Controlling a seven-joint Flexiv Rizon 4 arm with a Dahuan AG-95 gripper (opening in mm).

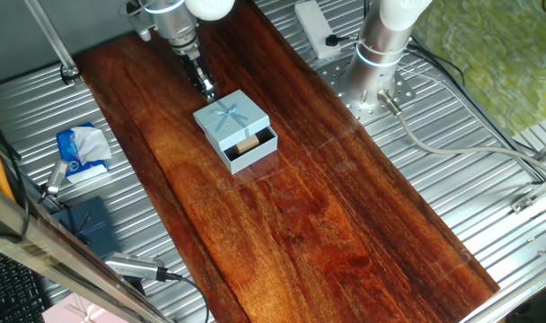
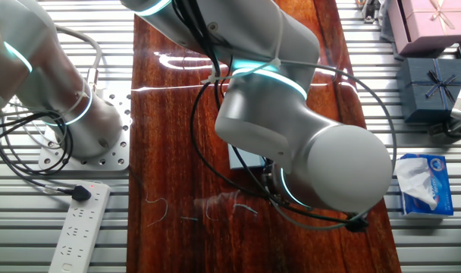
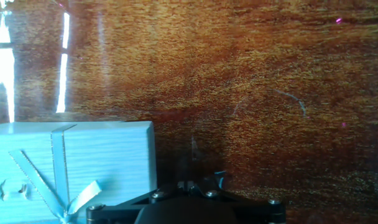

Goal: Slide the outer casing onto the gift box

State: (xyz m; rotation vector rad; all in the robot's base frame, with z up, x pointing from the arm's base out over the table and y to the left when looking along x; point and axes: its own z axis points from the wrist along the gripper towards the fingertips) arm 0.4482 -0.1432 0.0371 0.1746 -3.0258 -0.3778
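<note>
The outer casing (image 1: 226,118), a light blue lid with a pale bow, sits on the gift box. The gift box (image 1: 253,149) is partly covered by it. Its open end sticks out toward the front and shows a dark lining and a small tan piece (image 1: 247,144). My gripper (image 1: 206,88) is shut and empty, with its tip at the lid's far edge. In the hand view the lid (image 3: 83,162) fills the lower left, to the left of my gripper (image 3: 189,185). In the other fixed view my arm hides all but a sliver of the lid (image 2: 244,158).
Off the wood on the metal bench lie a tissue pack (image 1: 80,152), a dark navy box (image 1: 89,224) and a pink box (image 2: 431,19). The robot base (image 1: 381,54) stands at the back right, beside a power strip (image 2: 79,227) and cables.
</note>
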